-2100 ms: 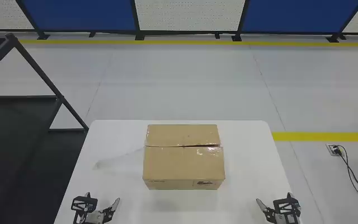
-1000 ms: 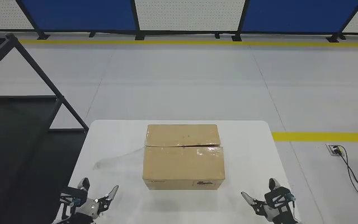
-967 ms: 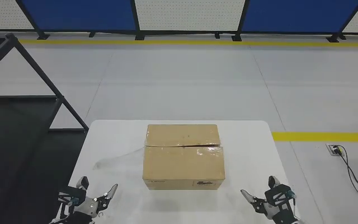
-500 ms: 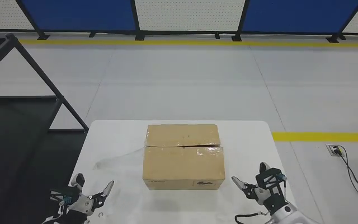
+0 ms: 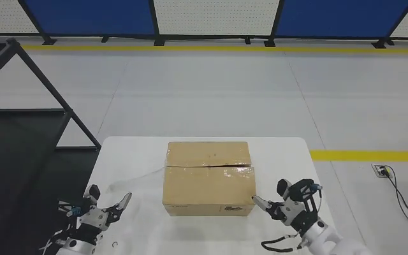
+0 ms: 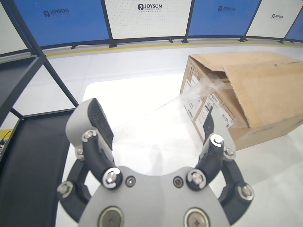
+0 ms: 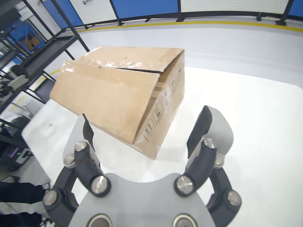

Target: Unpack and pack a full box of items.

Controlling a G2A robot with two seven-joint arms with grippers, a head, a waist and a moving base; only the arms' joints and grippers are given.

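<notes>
The box [image 5: 209, 177] is sitting in the middle of the white counter [image 5: 127, 166], well back from the near edge. Its top flaps [image 5: 208, 155] are lying down, meeting in a seam that is running from side to side. The seam is gaping a little toward the box's right end, where the right wrist view is showing the near flap lifting slightly off the side wall. At the box's left end a strip of clear tape [image 6: 201, 90] is hanging loose from under the flap and trailing down toward the counter. White labels [image 6: 208, 109] are sticking to that end wall.

The left hand [image 5: 109, 196] is hovering over the counter's near left corner, well apart from the box. Its fingers [image 6: 99, 119] are spreading wide, with nothing between them. From its wrist view the box is lying ahead and off to one side.

The right hand [image 5: 269, 193] is hanging just beside the box's near right corner. Its fingers [image 7: 201, 126] are also standing wide apart and are gripping nothing. One fingertip is lying very close to that corner; whether it is touching the cardboard cannot be told.

A black rack [image 5: 38, 83] is standing on the floor to the left of the counter. Blue and white panels [image 5: 89, 16] are closing off the far side of the room, with a yellow line [image 5: 210, 48] running along the floor in front of them.
</notes>
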